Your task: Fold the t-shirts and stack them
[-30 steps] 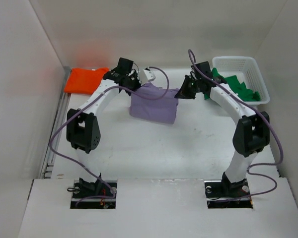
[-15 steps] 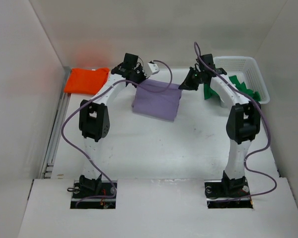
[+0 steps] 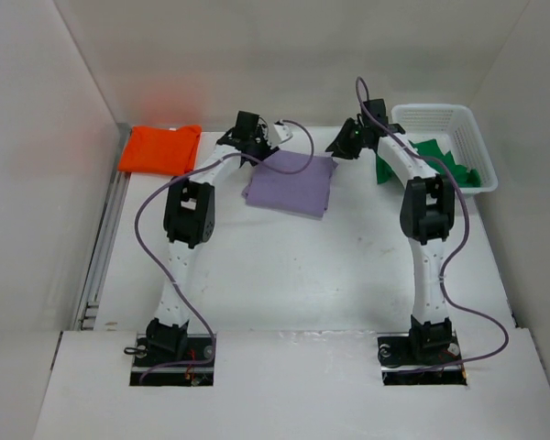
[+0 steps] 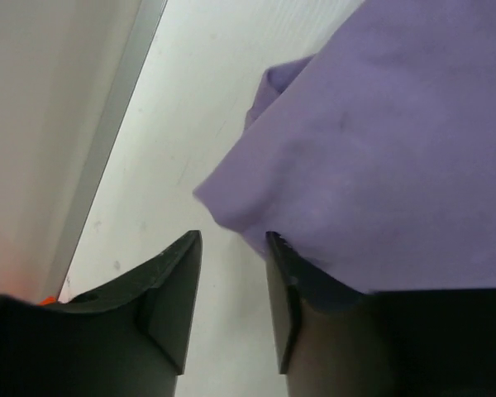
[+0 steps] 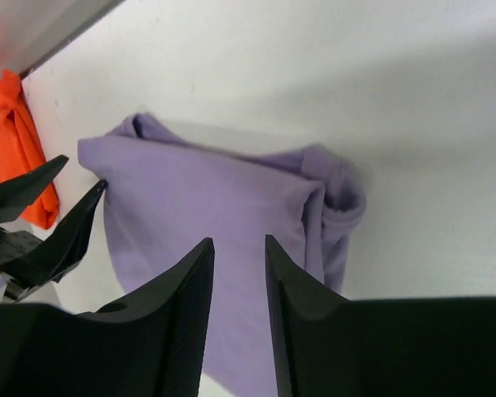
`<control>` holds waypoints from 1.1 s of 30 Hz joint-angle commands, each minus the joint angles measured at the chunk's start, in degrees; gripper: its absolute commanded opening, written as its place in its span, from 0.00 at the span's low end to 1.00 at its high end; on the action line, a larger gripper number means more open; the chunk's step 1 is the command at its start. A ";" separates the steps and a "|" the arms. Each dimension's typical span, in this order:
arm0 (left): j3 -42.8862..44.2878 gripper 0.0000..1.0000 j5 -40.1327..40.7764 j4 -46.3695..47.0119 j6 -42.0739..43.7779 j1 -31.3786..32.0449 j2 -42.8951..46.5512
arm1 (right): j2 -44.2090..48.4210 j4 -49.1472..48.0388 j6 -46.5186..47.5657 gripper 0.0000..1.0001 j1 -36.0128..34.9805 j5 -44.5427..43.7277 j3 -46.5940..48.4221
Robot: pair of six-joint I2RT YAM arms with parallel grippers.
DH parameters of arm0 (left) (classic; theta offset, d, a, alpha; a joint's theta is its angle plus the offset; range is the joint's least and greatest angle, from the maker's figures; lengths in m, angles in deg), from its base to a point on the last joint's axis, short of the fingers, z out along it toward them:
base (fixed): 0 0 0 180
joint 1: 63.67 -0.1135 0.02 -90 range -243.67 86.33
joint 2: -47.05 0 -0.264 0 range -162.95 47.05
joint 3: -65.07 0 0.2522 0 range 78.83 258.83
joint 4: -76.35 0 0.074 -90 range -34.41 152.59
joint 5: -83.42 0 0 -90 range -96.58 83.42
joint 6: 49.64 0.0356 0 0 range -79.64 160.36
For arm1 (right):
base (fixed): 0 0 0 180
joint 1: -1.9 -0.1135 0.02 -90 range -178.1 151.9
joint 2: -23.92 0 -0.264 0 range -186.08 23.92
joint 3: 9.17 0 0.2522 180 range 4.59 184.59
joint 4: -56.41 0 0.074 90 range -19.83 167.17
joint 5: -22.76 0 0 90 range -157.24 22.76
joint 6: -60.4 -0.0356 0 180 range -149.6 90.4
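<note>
Lavender-purple soft cloth t-shirt (image 3: 289, 183) lies folded at the fingers of the left gripper (image 3: 255, 147) and right gripper (image 3: 342, 145). Left wrist: fingers narrowly parted, empty, cloth edge against one. Right wrist: likewise parted, empty. Both should rise straight, not snagging the fold.

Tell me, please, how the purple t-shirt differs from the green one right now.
The purple t-shirt lies folded into a flat, roughly rectangular shape, whereas the green t-shirt is a crumpled heap. The purple one rests directly on the table, while the green one sits in the white basket, with part of it spilling over the basket's left rim. Both are plain cloth and lie toward the far side of the table.
</note>
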 commanded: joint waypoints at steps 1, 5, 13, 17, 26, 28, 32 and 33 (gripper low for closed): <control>3.02 0.43 6.10 6.88 -0.52 -1.54 -0.20 | -0.29 -5.14 1.94 0.36 0.22 -2.39 5.09; 2.41 0.59 10.68 9.00 -3.24 -2.94 2.16 | 4.44 -6.19 8.53 0.37 0.05 -7.48 1.15; -11.46 0.64 4.83 4.10 -17.28 -4.26 20.16 | 24.11 -5.67 15.31 0.33 -4.16 -16.18 -20.28; -15.87 0.65 -6.33 -5.21 -28.01 -5.05 26.60 | 36.77 -5.67 16.98 0.43 -8.38 -21.98 -33.20; -16.94 0.63 -22.36 -12.88 -44.37 -5.84 19.94 | 49.02 -7.07 14.26 0.52 -10.06 -22.17 -48.96; -15.71 0.63 -22.80 -12.53 -46.13 -6.02 17.22 | 48.58 -8.12 14.70 0.52 -9.45 -20.77 -49.49; -14.91 0.63 -22.80 -12.97 -47.37 -5.94 13.60 | 45.95 -8.48 13.91 0.52 -8.13 -17.52 -49.58; -15.61 0.63 -22.63 -13.06 -47.11 -5.59 13.34 | 45.16 -8.31 13.56 0.52 -7.86 -16.73 -49.32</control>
